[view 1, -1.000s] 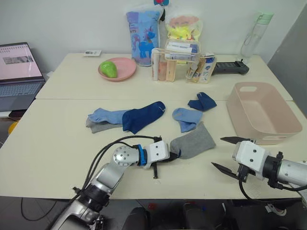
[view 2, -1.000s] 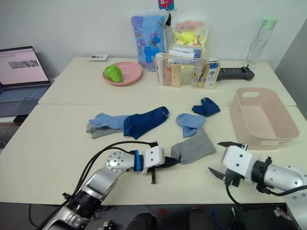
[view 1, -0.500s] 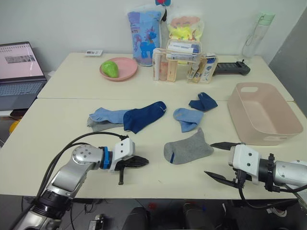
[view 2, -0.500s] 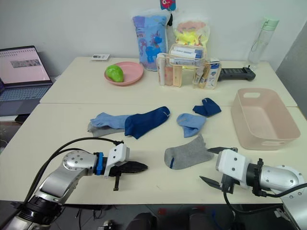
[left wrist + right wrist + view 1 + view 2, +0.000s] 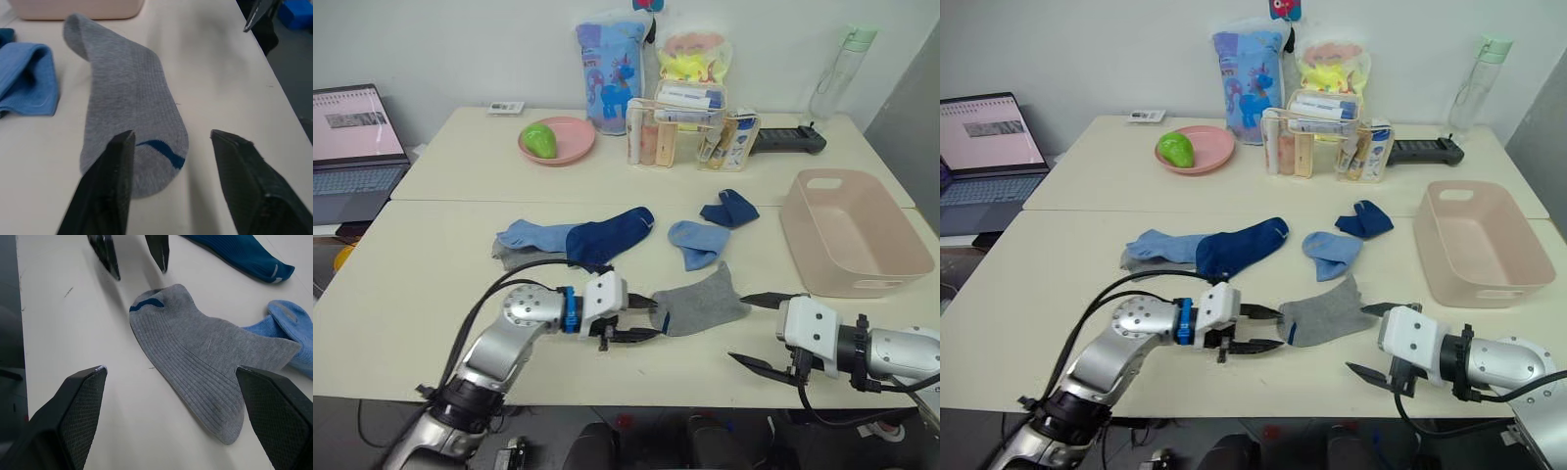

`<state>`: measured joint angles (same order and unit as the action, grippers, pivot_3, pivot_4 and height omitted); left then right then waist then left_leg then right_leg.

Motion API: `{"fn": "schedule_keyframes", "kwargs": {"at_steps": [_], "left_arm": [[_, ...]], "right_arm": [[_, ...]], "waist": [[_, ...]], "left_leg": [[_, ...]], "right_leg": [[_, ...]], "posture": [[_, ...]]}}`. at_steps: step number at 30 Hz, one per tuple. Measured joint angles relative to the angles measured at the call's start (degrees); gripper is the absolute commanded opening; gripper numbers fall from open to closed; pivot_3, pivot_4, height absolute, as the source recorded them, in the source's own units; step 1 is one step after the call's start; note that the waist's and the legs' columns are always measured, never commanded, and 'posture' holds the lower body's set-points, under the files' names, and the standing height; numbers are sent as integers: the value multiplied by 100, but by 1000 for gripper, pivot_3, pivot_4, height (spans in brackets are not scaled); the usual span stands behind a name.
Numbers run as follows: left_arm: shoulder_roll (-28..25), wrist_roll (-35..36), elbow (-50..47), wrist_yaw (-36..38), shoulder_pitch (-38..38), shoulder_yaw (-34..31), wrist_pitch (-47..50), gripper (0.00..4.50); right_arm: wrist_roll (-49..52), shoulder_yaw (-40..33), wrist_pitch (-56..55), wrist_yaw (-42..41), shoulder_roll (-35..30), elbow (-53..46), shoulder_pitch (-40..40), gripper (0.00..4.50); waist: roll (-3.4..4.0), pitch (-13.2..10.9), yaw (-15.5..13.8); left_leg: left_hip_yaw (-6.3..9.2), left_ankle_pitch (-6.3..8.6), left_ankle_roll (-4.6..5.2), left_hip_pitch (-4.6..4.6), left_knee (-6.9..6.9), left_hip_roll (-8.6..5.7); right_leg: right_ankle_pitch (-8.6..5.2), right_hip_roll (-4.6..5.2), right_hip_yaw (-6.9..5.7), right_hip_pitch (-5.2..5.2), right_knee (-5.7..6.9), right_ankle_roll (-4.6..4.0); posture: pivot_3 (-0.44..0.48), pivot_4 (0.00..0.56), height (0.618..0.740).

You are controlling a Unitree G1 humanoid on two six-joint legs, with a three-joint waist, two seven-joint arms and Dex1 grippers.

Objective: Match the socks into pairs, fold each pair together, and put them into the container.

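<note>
Left wrist view: left gripper (image 5: 171, 161) spread at grey sock (image 5: 129, 107) toe; right gripper (image 5: 756, 328) spread, heel-side.

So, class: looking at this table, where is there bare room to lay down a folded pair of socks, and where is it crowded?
Bare tabletop lies left of the overlapping light blue, grey and navy sock pile, toward the laptop, and between the folded navy sock and the pale pink plastic tub. The back centre is crowded with snack bags and a clear organiser. The front centre holds a grey ankle sock between both open grippers.

- No words, brands or numbers can be read anywhere; print on the laptop screen (image 5: 352, 122) and on the boxes (image 5: 690, 98) is too small
</note>
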<state>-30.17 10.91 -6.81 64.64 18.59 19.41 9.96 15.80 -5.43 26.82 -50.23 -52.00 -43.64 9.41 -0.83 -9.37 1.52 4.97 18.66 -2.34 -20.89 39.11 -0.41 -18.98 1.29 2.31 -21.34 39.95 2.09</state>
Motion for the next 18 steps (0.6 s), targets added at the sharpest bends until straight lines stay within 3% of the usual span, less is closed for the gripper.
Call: {"fn": "schedule_keyframes", "kwargs": {"at_steps": [3, 8, 11, 18], "left_arm": [[237, -347, 420, -288, 210, 146, -38, 4423], [527, -667, 909, -623, 360, 184, -60, 4466], [557, -679, 982, -585, 365, 251, -35, 3851], [557, -674, 1011, -506, 364, 269, -97, 1664]], "right_arm": [[-4, 5, 0, 34, 2, -4, 7, 4500], [-8, 62, 2, 75, 23, -11, 8, 4500], [-8, 106, 3, 89, 31, -12, 20, 4500], [-8, 106, 6, 174, 34, -15, 28, 4500]], "waist": [[0, 0, 4], [-1, 0, 2], [0, 0, 3], [-1, 1, 3]], "left_leg": [[1, 0, 0, 1, 1, 0], [1, 0, 0, 0, 1, 0], [1, 0, 0, 0, 1, 0], [1, -1, -1, 1, 2, 0]], "right_leg": [[0, -1, -2, 0, 3, 0], [0, -1, -1, 0, 1, 0], [0, -1, -1, -1, 2, 0], [0, 0, 0, 0, 2, 0]], "posture": [[0, 150, 703], [0, 150, 703], [0, 150, 703], [0, 150, 703]]}}
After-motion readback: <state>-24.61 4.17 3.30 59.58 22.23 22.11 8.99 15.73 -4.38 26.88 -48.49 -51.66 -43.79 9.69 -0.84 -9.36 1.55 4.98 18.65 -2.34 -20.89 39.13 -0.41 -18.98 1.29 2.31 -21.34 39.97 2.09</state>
